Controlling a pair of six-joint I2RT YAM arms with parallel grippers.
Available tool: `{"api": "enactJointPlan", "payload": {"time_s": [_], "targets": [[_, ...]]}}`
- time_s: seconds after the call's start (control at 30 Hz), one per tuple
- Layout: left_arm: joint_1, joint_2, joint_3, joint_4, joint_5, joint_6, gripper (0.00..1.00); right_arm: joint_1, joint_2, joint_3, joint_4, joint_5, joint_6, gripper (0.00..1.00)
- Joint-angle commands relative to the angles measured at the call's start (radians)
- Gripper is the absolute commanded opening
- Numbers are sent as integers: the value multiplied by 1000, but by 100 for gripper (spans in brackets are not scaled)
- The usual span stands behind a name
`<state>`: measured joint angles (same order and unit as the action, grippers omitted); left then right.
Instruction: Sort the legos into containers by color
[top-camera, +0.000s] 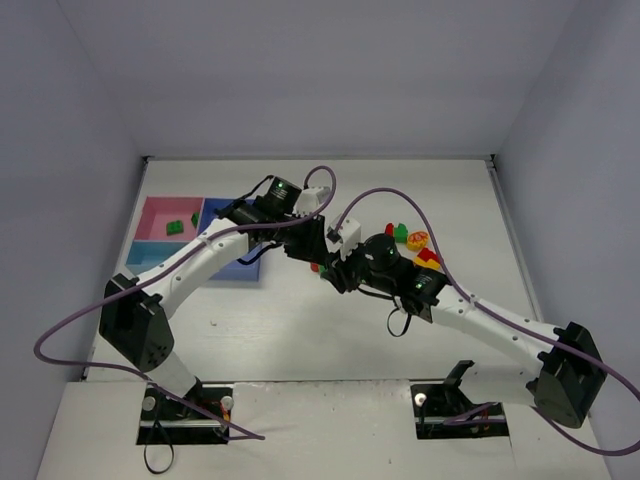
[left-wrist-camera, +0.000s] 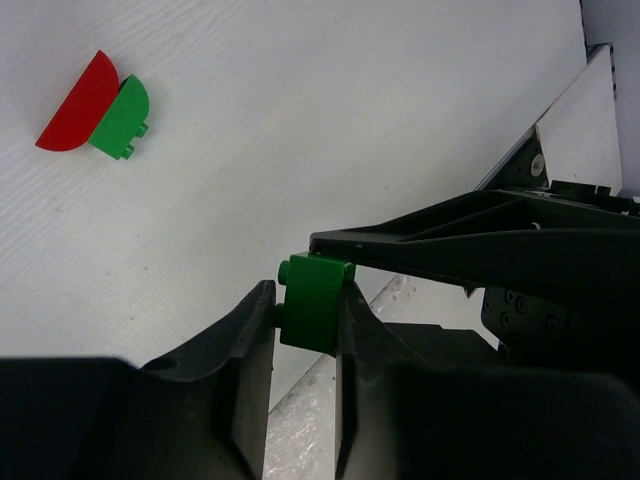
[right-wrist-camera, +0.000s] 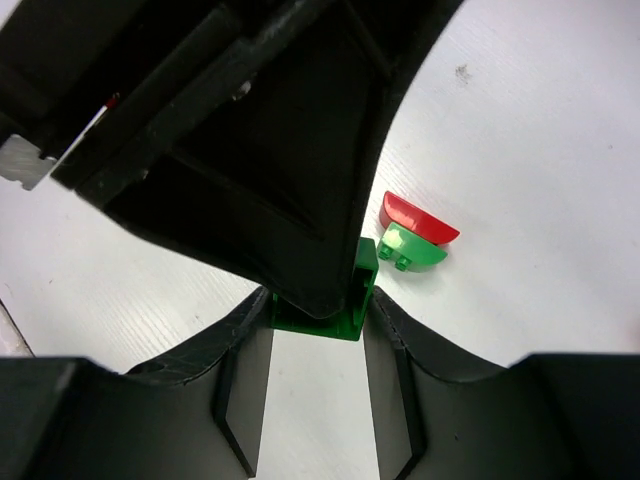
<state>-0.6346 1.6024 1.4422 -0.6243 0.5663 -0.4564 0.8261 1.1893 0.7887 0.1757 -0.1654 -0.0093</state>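
A blocky green lego (left-wrist-camera: 315, 300) hangs above the table, pinched from both sides. My left gripper (left-wrist-camera: 305, 295) is shut on it, and my right gripper (right-wrist-camera: 318, 300) is shut on the same brick (right-wrist-camera: 366, 285); the two meet mid-table (top-camera: 327, 262). On the table below lie a rounded red lego (left-wrist-camera: 80, 105) and a rounded green lego (left-wrist-camera: 122, 118), touching each other. The containers sit at the left: a pink tray (top-camera: 158, 212) holding two green legos (top-camera: 175, 227), a blue tray (top-camera: 212, 218) partly hidden by my left arm, and a light-blue tray (top-camera: 150, 255).
A cluster of red, green and yellow legos (top-camera: 418, 242) lies just right of my right wrist. White walls ring the table on the left, back and right. Purple cables loop over both arms.
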Motion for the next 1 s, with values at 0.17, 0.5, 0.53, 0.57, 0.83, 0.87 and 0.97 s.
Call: {"api": "enactJointPlan", "payload": {"time_s": [0.17,0.5,0.53,0.57,0.83,0.87,0.97], "targets": [[16,-30,24,14,-83,53,2,5,-26,21,85,20,9,48],[373,-93,47,-109,-339,130,2,-45,-65,-8,47,92,83,73],[448,-90,55,-115,-424,133,2,-59,-66,-6,30,99,95,73],[487,-84,63,-117,-454,133,2,-65,-71,-3,24,109,106,73],[736,106,181,-60,-609,81,13,-200,-80,12,-60,136,222,72],[743,128,199,-60,-621,81,16,-217,-83,14,-74,156,227,72],[766,220,268,-66,-648,73,25,-237,-82,29,-114,231,235,72]]}}
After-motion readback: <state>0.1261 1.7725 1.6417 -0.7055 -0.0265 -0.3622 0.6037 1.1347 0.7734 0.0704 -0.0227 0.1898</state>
